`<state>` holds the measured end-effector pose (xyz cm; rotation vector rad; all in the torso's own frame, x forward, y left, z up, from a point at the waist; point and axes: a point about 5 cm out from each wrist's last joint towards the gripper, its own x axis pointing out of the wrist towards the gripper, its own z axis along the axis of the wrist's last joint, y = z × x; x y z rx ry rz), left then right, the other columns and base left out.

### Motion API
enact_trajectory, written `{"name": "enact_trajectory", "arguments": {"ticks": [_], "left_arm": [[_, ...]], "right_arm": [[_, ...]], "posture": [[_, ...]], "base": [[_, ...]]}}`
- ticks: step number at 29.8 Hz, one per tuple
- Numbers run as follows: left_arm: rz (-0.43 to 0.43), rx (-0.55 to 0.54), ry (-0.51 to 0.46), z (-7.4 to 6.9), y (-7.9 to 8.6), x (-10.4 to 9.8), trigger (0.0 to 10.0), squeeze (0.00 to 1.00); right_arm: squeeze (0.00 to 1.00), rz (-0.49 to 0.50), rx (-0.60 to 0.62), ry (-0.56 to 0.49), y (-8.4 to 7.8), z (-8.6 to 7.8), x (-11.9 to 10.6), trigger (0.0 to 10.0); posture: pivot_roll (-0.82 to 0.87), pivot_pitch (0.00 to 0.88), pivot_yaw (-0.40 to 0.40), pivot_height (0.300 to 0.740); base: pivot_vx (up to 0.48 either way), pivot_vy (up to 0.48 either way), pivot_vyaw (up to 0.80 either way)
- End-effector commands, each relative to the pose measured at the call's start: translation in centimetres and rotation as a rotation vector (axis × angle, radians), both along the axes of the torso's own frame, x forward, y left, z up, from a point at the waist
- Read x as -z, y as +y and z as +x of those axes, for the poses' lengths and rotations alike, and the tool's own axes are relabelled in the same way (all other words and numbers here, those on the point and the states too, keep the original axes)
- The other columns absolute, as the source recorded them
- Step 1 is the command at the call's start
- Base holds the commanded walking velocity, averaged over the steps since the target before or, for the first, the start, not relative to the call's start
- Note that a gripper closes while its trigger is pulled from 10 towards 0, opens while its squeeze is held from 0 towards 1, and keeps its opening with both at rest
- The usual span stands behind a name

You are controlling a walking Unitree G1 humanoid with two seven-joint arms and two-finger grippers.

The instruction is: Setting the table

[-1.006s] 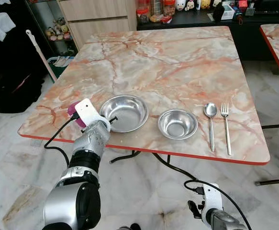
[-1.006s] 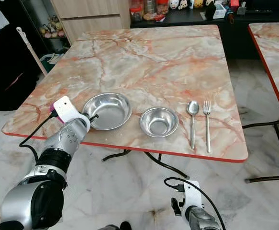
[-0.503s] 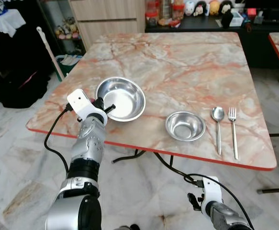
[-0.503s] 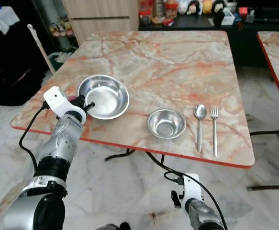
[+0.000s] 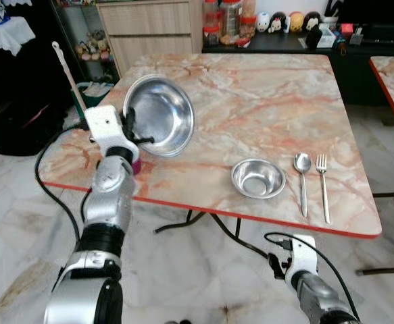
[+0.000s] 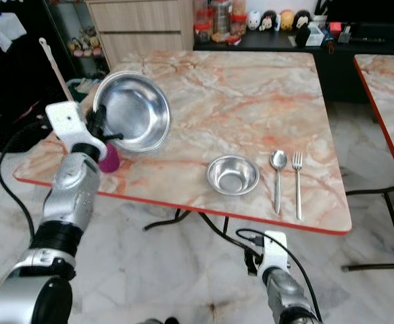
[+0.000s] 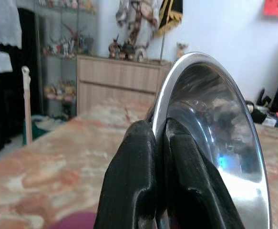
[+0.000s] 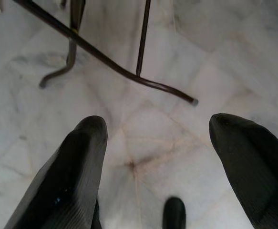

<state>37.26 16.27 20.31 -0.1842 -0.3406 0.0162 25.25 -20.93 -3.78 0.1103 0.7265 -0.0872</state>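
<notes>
Black fingers (image 7: 134, 191) of my left gripper (image 5: 130, 129) are clamped on the rim of the big steel bowl (image 5: 158, 115), which is up off the marble table (image 5: 251, 101) and tilted nearly on edge over its near-left corner (hollow facing the table's middle). A purple object (image 6: 109, 157) sits just under the wrist. Small steel bowl (image 5: 257, 178) rests near the front edge, spoon (image 5: 301, 175) and fork (image 5: 322, 183) side by side just right of it. My right gripper (image 8: 155, 162) hangs below the table, fingers spread wide over the pale floor (image 8: 215, 57).
</notes>
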Motion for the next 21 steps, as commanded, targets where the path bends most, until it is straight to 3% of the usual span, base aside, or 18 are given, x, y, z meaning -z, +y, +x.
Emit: {"name": "enact_trajectory", "arguments": {"ticks": [1,9,14,21], "left_arm": [[0.038,-0.04,-0.029,-0.5,1.2,-0.2,10.0,0.0],[0.07,-0.065,-0.009,-1.1,1.5,1.0,10.0,0.0],[0.076,-0.059,-0.032,-0.9,0.9,0.3,10.0,0.0],[0.065,-0.059,-0.055,-0.8,0.6,-0.3,10.0,0.0]], "right_arm": [[0.0,0.012,0.014,-0.007,0.3,-0.2,0.2,10.0],[0.0,0.016,0.005,-0.009,0.3,-0.5,0.4,10.0],[0.0,0.024,0.012,-0.017,0.3,-0.7,0.5,10.0],[0.0,0.012,0.007,-0.005,0.3,-0.8,0.6,10.0]], "posture": [[-0.03,0.0,0.095,0.74],[-0.03,0.0,0.101,0.74],[-0.03,0.0,0.104,0.74],[-0.03,0.0,0.105,0.74]], "base": [[0.0,0.0,0.0],[0.0,0.0,0.0],[0.0,0.0,0.0],[0.0,-0.283,0.0]]}}
